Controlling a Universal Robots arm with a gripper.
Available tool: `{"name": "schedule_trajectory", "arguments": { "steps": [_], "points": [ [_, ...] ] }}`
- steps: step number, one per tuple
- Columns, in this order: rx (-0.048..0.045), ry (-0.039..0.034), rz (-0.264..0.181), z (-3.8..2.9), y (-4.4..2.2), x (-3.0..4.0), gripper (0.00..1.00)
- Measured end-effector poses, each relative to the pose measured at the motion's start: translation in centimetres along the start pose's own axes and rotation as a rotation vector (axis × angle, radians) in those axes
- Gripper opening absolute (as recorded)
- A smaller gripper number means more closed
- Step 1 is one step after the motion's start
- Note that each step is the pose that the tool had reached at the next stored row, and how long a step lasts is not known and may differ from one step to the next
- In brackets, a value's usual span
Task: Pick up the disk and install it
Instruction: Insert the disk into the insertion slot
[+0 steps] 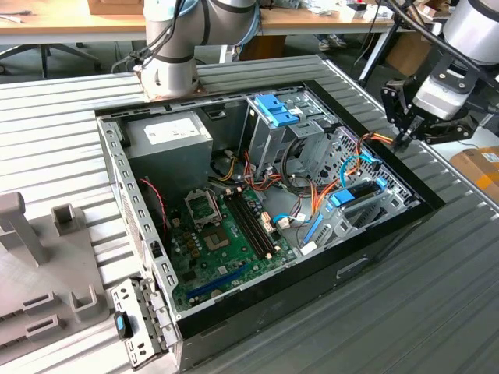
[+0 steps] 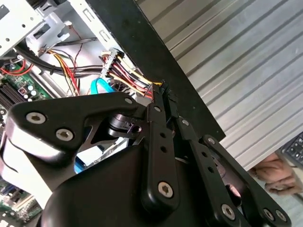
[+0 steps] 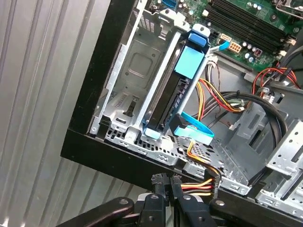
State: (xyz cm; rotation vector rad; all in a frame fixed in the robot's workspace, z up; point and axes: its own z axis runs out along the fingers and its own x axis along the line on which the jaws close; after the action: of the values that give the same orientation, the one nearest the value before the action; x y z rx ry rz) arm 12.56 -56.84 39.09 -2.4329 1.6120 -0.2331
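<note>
The disk (image 3: 171, 97) stands on edge in the metal drive bay (image 3: 128, 80) at the corner of the open computer case, its dark side showing between blue plastic rails (image 3: 191, 61). In the exterior view the disk (image 1: 360, 191) sits in the bay at the case's right end. My gripper (image 3: 166, 183) is at the black case wall, holding a bundle of yellow, red and black wires (image 3: 201, 187). Its fingertips are nearly together with the wires between them. In the exterior view my gripper (image 1: 403, 139) hangs over the case's right rim, apart from the disk.
Inside the case (image 1: 390, 234) are a grey power-supply box (image 1: 168, 140), a metal cage with a blue latch (image 1: 274, 109), the green motherboard (image 1: 226, 241) and loose cables. A detached bracket (image 1: 136, 319) and grey fixtures (image 1: 23, 234) lie at the exterior view's left. A person's hand (image 2: 274, 172) is nearby.
</note>
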Motion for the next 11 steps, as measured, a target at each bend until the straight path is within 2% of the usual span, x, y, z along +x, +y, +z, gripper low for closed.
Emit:
{"name": "schedule_trajectory", "arguments": {
  "steps": [1, 6, 8, 11],
  "points": [
    [-0.0006, 0.0063, 0.021, 0.00, 0.00, 0.00, 0.17],
    [-0.0022, 0.0283, 0.097, 0.00, 0.00, 0.00, 0.17],
    [-0.0026, 0.0345, 0.120, 0.01, 0.00, 0.00, 0.17],
    [-0.0027, 0.0365, 0.127, -0.01, 0.00, 0.00, 0.17]
  ]
}}
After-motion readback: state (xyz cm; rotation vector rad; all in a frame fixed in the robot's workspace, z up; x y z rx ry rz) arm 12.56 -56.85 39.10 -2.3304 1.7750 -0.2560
